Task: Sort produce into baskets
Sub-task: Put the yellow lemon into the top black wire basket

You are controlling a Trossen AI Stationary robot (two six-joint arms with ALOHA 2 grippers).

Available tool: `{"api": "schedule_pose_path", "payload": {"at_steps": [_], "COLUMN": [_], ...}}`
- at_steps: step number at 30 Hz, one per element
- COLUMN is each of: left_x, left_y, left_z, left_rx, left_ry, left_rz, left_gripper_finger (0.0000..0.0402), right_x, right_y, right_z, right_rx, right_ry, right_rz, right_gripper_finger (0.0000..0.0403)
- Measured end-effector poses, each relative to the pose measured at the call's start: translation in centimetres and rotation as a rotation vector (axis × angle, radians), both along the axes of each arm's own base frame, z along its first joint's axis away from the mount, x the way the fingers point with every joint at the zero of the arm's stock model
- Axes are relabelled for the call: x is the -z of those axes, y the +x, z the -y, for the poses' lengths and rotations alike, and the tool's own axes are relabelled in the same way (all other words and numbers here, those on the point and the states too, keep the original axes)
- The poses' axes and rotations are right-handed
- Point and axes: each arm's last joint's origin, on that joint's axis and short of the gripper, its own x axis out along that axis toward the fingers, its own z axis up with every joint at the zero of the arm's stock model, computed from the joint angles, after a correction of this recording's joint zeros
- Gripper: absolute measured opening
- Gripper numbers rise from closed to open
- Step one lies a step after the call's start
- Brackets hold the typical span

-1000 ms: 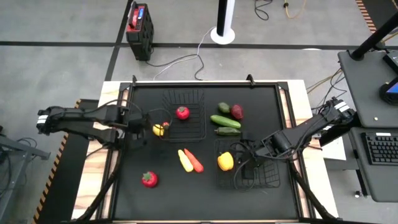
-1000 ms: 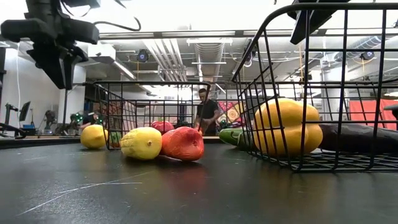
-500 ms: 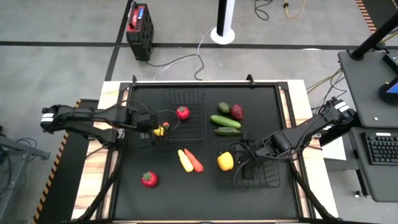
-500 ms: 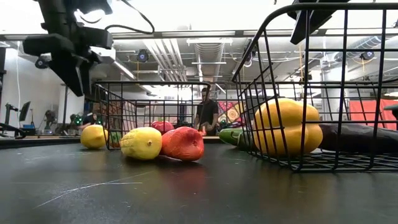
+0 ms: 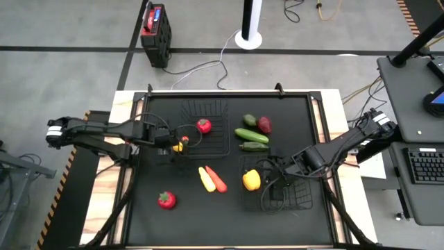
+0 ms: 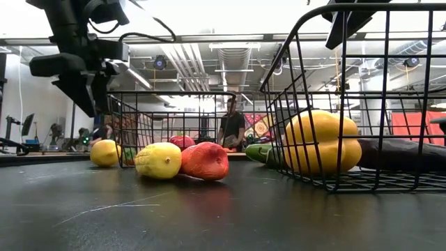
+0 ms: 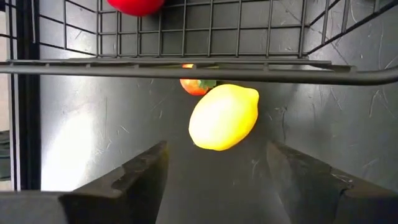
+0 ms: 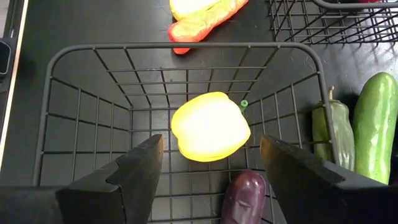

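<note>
My left gripper [image 5: 166, 139] is open and hangs a little above the mat. Its fingers stand just short of a yellow lemon [image 7: 224, 116], which lies on the mat beside the far basket's wall [image 7: 186, 68]. A small orange-red piece [image 7: 196, 85] lies behind the lemon. A red tomato [image 5: 203, 126] lies in that far basket [image 5: 215, 111]. My right gripper [image 5: 276, 182] is open above the near basket [image 8: 81, 56]. That basket holds a yellow pepper [image 8: 210, 126] and a dark purple eggplant [image 8: 244, 198].
On the mat lie a yellow piece [image 5: 207, 179] and an orange-red piece [image 5: 217, 179] side by side, and a red piece [image 5: 166, 200] at the near left. A cucumber [image 5: 251, 135], a green pepper [image 5: 254, 146], a green piece [image 5: 250, 119] and a dark red piece [image 5: 264, 124] lie right of the far basket.
My left gripper has gone toward the table's right edge and a little down, up to the lemon. The lemon and the other produce have stayed where they were.
</note>
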Motion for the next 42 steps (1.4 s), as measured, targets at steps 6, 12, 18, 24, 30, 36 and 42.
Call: {"api": "schedule_pose_path", "payload": {"at_steps": [6,12,18,24,30,36,42], "left_x": [0.8,1.9,2.1,2.9,3.5,4.3,4.7], "left_y": [1.0,1.7,2.0,2.4,2.7,3.0,3.3], "left_z": [0.0,-0.1,-0.1,-0.1,-0.1,-0.1,-0.2], "left_rx": [-0.036,-0.039,-0.056,-0.059,-0.060,-0.064,-0.065], "left_ry": [-0.013,-0.015,-0.018,-0.019,-0.019,-0.020,-0.013], "left_rz": [-0.004,-0.069,-0.059,-0.087,-0.123,-0.160,-0.184], "left_gripper_finger": [0.0254,0.0254,0.0254,0.0254,0.0254,0.0254,0.0254], "right_x": [0.0,0.0,0.0,-0.1,-0.1,-0.1,-0.1], "right_y": [0.0,0.1,0.1,0.1,0.2,0.2,0.2], "right_z": [0.0,0.0,0.0,-0.1,-0.1,-0.1,-0.1], "right_rx": [0.006,0.013,0.014,0.018,0.013,0.013,0.013], "right_ry": [0.007,0.012,0.013,0.018,0.019,0.019,0.019], "right_rz": [0.006,0.007,0.007,0.013,0.021,0.022,0.023], "right_gripper_finger": [0.0261,0.0260,0.0260,0.0260,0.0261,0.0261,0.0261]}}
